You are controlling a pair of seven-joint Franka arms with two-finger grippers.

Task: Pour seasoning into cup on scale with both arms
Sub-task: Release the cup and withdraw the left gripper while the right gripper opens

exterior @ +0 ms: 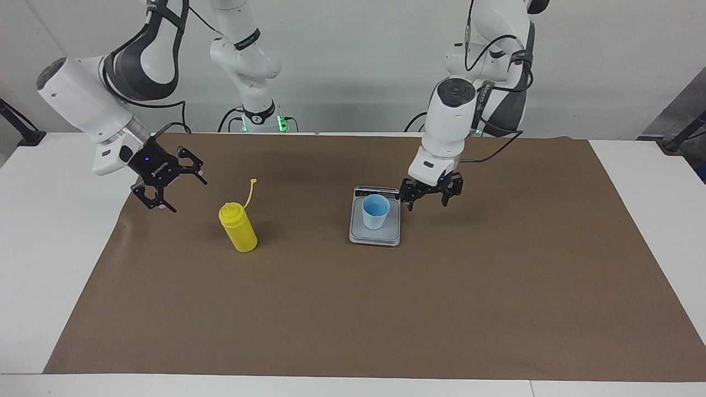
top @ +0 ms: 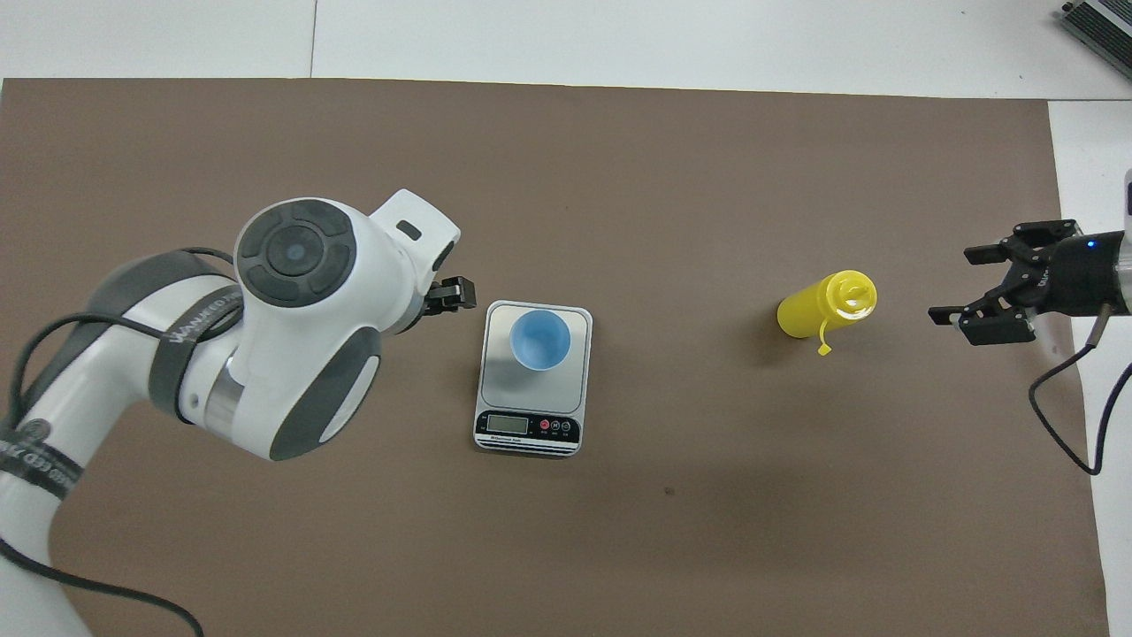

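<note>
Reaching for the seasoning (exterior: 237,227) comes next — your cup (exterior: 375,211) stands on the scale (exterior: 375,234). Right gripper (exterior: 168,186) hangs beside the bottle, fingers apart; left gripper (exterior: 430,190), also spread, sits beside the scale — holding nothing.

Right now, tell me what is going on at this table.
Nothing is held. The small pale-blue plastic cup stands upright on the flat silver-grey digital scale. The left gripper hangs beside the scale, jaws open. The yellow plastic squeeze bottle stands alone toward the right arm's end of the brown mat, cap off on its strap. The right gripper, jaws open, hovers beside the bottle without touching it.
</note>
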